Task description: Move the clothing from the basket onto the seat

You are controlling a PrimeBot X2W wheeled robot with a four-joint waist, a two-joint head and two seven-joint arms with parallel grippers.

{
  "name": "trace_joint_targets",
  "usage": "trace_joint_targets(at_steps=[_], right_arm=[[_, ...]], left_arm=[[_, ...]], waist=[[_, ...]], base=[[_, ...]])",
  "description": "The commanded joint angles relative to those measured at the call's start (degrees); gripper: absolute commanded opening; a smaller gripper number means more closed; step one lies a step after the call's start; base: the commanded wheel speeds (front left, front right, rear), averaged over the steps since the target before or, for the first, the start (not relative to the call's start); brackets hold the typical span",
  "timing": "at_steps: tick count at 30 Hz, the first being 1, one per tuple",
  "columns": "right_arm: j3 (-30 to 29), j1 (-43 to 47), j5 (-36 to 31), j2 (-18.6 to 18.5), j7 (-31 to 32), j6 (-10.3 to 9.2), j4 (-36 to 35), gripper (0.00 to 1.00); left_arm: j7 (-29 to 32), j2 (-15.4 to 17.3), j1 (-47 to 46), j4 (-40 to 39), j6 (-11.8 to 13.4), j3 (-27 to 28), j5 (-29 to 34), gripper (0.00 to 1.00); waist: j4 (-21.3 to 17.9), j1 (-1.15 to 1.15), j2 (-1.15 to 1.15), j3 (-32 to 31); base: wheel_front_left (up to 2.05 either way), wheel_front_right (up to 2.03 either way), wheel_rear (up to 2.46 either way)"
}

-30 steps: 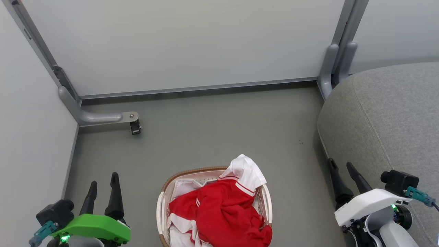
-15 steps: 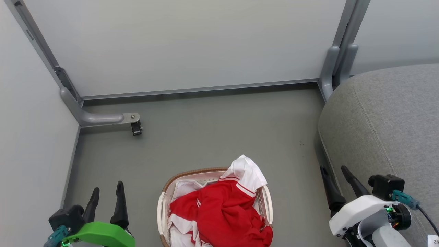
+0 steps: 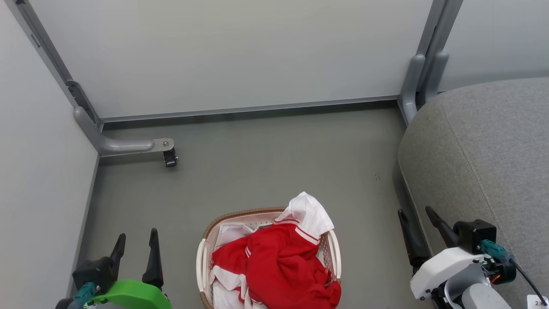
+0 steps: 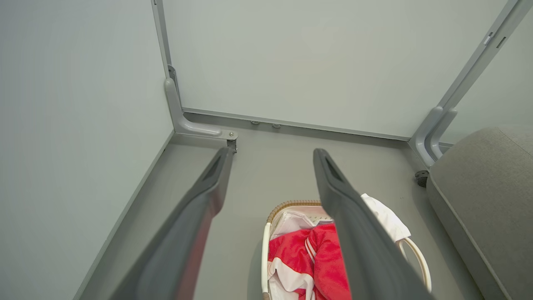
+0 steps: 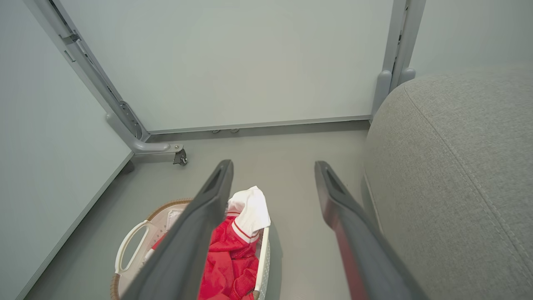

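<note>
My left tool sits low at the lower left of the head view. Its two dark fingers point up and are spread apart above the green wrist cover. Over on the other side, my right tool is at the lower right, leaning a touch to the left, likewise parted. It rises out of the white wrist cover with the black camera alongside. Each wrist view agrees: both pairs splayed wide, tips well apart.

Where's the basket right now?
In the head view the basket is on the floor at bottom centre, between the left gripper and the right gripper, with the seat off to its right and the clothing inside it.
</note>
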Motion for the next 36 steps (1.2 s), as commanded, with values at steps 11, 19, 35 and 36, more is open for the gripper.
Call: trace_joint_targets(at_steps=[11,19,35,36], right_arm=[[-3.3,0.35,-6.64,1.45,-1.69,0.02,0.31,1.0],[-5.43,1.08,-10.5,2.76,-2.57,0.02,-0.1,1.0],[-3.76,-1.97,-15.34,2.3,-3.89,0.01,-0.94,1.0],[-3.48,-2.63,-15.19,2.3,-3.89,0.01,-1.06,1.0]], left_arm=[[-1.79,-0.67,-0.02,-0.86,0.84,2.67,4.47,1.0],[-2.66,-1.05,0.95,-1.6,0.54,3.4,8.2,1.0],[-3.97,-1.52,-1.76,0.67,-0.04,0.4,12.02,1.0],[-3.97,-1.51,-2.33,1.14,-0.07,-0.25,11.37,1.0]], waist=[[0.12,0.0,0.0,0.12],[0.15,0.0,0.0,0.26],[-1.52,0.0,0.0,6.73],[-1.86,0.0,0.0,7.9]], base=[[0.0,0.0,0.0],[0.0,0.0,0.0],[0.0,0.0,0.0],[0.0,0.0,0.0]])
